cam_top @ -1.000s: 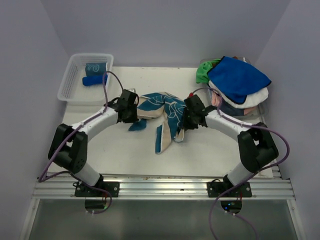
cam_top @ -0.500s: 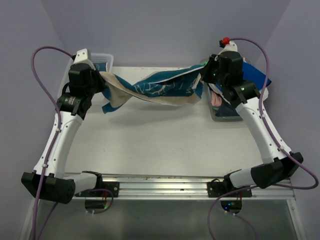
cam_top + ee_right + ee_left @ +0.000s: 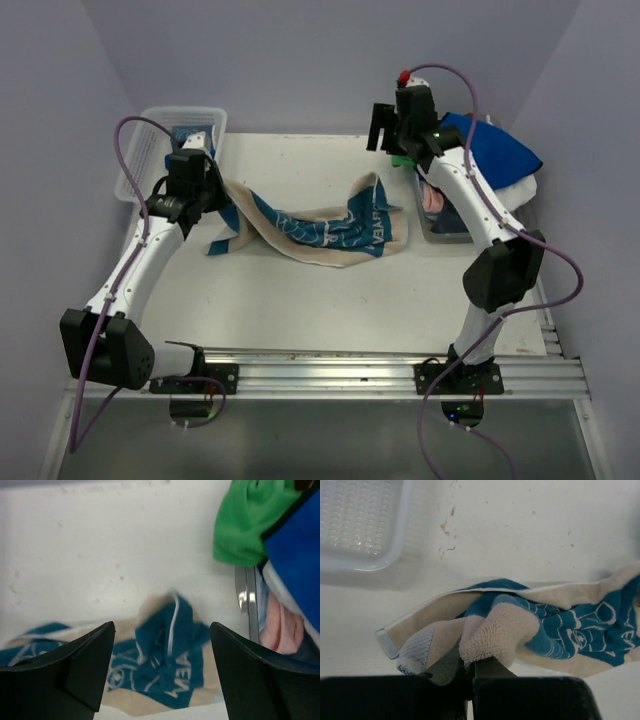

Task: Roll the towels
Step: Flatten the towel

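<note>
The teal and beige towel (image 3: pixel 320 225) lies stretched in a twisted strip across the table, its right end (image 3: pixel 167 665) flat with white lettering up. My left gripper (image 3: pixel 210 190) is shut on the towel's bunched left end (image 3: pixel 495 635), well above the table beside the basket. My right gripper (image 3: pixel 383 125) hangs open above the towel's right end, with nothing between its fingers (image 3: pixel 80 665). More towels sit piled at the back right: royal blue (image 3: pixel 485 155), green (image 3: pixel 405 150), white (image 3: pixel 500 200) and pink (image 3: pixel 432 200).
A clear mesh basket (image 3: pixel 150 165) stands at the back left, its corner (image 3: pixel 365 525) just beyond my left gripper; a teal roll (image 3: pixel 190 133) lies inside it. The towel pile rests in a clear bin (image 3: pixel 445 228) with a metal rim (image 3: pixel 247 600).
Both arms lifted the towel and pulled it out between them. The right gripper then opened and let go, and the towel's right end dropped to the table. The left arm came down, still gripping.
</note>
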